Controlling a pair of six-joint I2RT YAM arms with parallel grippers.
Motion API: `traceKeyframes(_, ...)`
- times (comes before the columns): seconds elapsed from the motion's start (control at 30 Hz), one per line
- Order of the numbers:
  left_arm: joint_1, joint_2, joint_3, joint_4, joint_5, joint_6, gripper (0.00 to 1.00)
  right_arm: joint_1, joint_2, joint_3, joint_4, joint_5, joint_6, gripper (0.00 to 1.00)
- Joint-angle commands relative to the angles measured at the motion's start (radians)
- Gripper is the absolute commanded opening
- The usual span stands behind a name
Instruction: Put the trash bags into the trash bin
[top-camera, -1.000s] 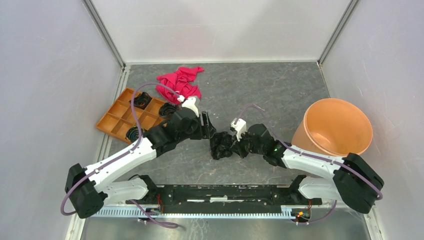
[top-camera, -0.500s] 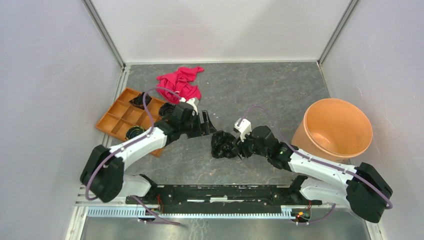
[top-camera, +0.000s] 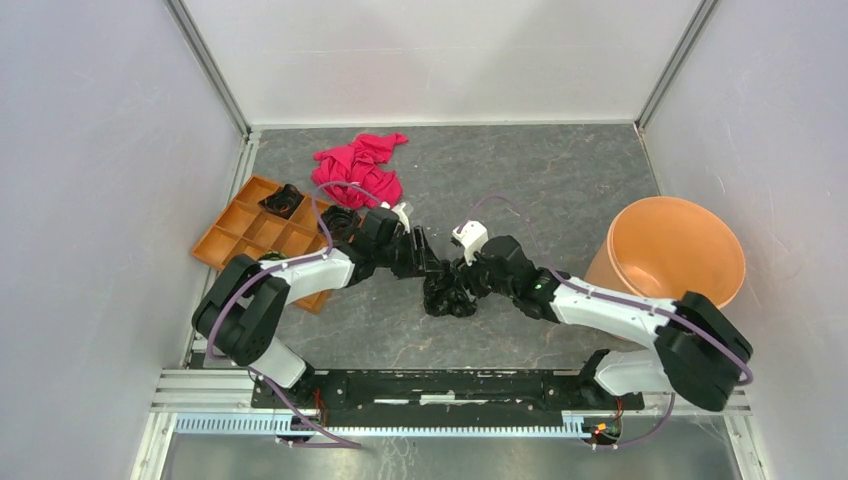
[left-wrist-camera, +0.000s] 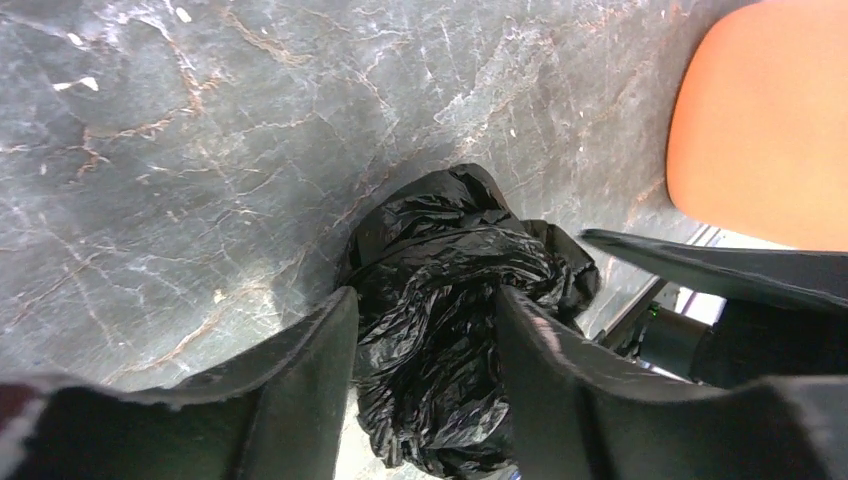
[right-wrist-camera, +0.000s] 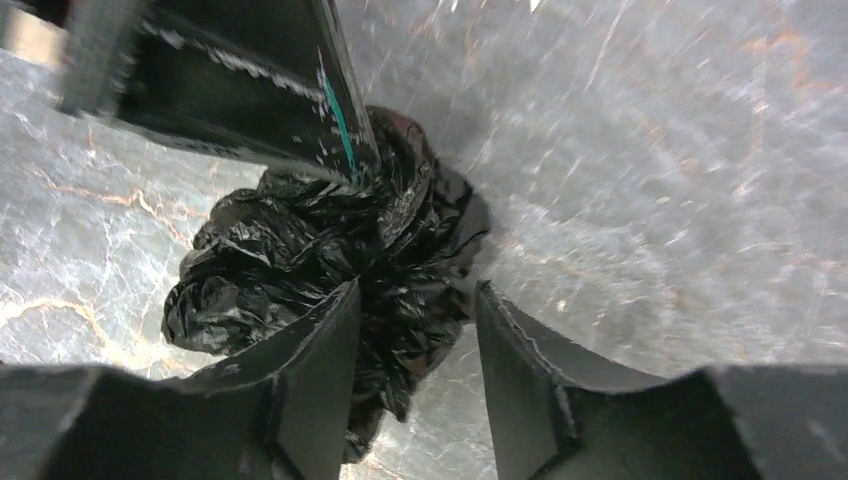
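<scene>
One trash bag (top-camera: 447, 295), a crumpled wad of shiny black film, lies on the grey marbled floor mid-table. My left gripper (top-camera: 432, 272) comes at it from the left, open, with its fingers either side of the wad (left-wrist-camera: 450, 290). My right gripper (top-camera: 467, 283) comes from the right, open. Part of the wad (right-wrist-camera: 330, 250) lies between its fingers, with a gap at the right finger (right-wrist-camera: 520, 360). The left gripper (left-wrist-camera: 425, 300) and right gripper (right-wrist-camera: 417, 295) nearly touch. The trash bin (top-camera: 672, 252), a round terracotta-orange bucket, stands at the right and also shows in the left wrist view (left-wrist-camera: 770, 120).
A flat orange tray (top-camera: 232, 243) with square compartments sits at the left and holds small dark items I cannot identify. A pink-red cloth (top-camera: 360, 165) lies behind it. White walls close in the back and both sides.
The left gripper has moved right onto the wad, its arm swinging inward. The right gripper has shifted slightly toward the back, still at the wad. The wad has stayed in place.
</scene>
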Motion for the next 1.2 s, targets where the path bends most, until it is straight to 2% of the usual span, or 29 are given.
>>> traceKeyframes(0.0,0.000,-0.003,-0.045,0.155,0.066,-0.091,0.50,0.003,0.085,0.037,0.027,-0.060,0.019,0.40)
traceKeyframes(0.17,0.040,-0.073,-0.039,0.131,0.073,-0.088,0.09,0.003,0.007,0.069,-0.021,-0.032,0.005,0.13)
traceKeyframes(0.2,0.059,-0.099,-0.028,0.107,0.072,-0.082,0.03,0.003,-0.017,0.085,-0.041,-0.010,-0.014,0.09)
traceKeyframes(0.3,0.127,-0.241,0.027,0.004,0.027,-0.017,0.02,0.003,-0.090,0.140,-0.114,0.093,-0.072,0.00)
traceKeyframes(0.43,0.161,-0.422,0.139,-0.207,-0.200,0.112,0.02,0.003,-0.186,0.152,-0.130,0.214,-0.102,0.00)
traceKeyframes(0.5,0.164,-0.484,0.166,-0.261,-0.269,0.141,0.02,0.004,-0.221,0.119,-0.094,0.223,-0.095,0.00)
traceKeyframes(0.6,0.164,-0.535,0.127,-0.281,-0.277,0.121,0.02,0.003,-0.241,0.023,0.027,0.159,-0.044,0.00)
traceKeyframes(0.67,0.165,-0.543,0.085,-0.294,-0.273,0.101,0.02,0.003,-0.207,0.006,0.041,0.110,-0.005,0.00)
traceKeyframes(0.73,0.168,-0.558,0.060,-0.321,-0.277,0.102,0.02,0.004,-0.156,0.035,-0.005,0.097,0.012,0.00)
traceKeyframes(0.83,0.173,-0.623,0.074,-0.339,-0.273,0.132,0.02,0.003,-0.115,0.068,-0.093,0.157,0.001,0.00)
traceKeyframes(0.87,0.173,-0.646,0.093,-0.340,-0.271,0.139,0.02,0.002,-0.116,0.069,-0.102,0.169,-0.009,0.01)
traceKeyframes(0.9,0.172,-0.664,0.119,-0.338,-0.262,0.154,0.02,0.003,-0.120,0.069,-0.107,0.171,-0.022,0.08)
traceKeyframes(1.0,0.173,-0.676,0.204,-0.304,-0.154,0.178,0.02,0.003,-0.132,0.108,-0.131,0.127,-0.061,0.37)
traceKeyframes(1.1,0.172,-0.661,0.290,-0.173,0.085,0.155,0.02,0.004,-0.147,0.185,-0.168,0.118,-0.067,0.50)
traceKeyframes(1.17,0.172,-0.667,0.350,-0.088,0.168,0.124,0.02,0.002,-0.175,0.217,-0.179,0.139,-0.068,0.57)
